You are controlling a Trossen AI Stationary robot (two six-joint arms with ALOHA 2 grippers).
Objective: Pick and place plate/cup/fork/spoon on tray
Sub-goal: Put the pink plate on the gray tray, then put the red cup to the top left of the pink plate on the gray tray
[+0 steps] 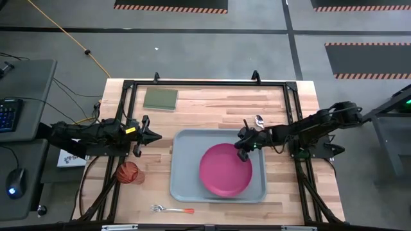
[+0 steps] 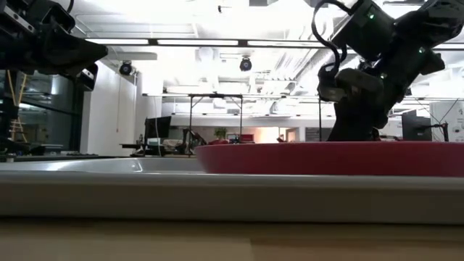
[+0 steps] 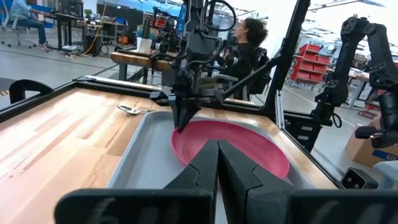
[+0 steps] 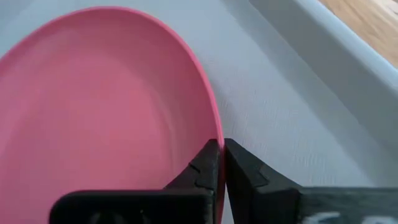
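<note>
Right gripper (image 1: 244,154) pinching plate (image 1: 225,170) rim at 1 o'clock | plate inside tray (image 1: 186,186) | left gripper (image 1: 156,136) pressed together (idle, 9 o'clock of tray)

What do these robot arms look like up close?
Both arms are dark, nearly black and jointed, with black cables along them. The left arm bears a yellow marking; small green lights glow on the right arm. Each tool ends in two dark tapered fingers.

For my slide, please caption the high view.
Right gripper shut on plate rim in tray; cup, fork, spoon outside.
</note>
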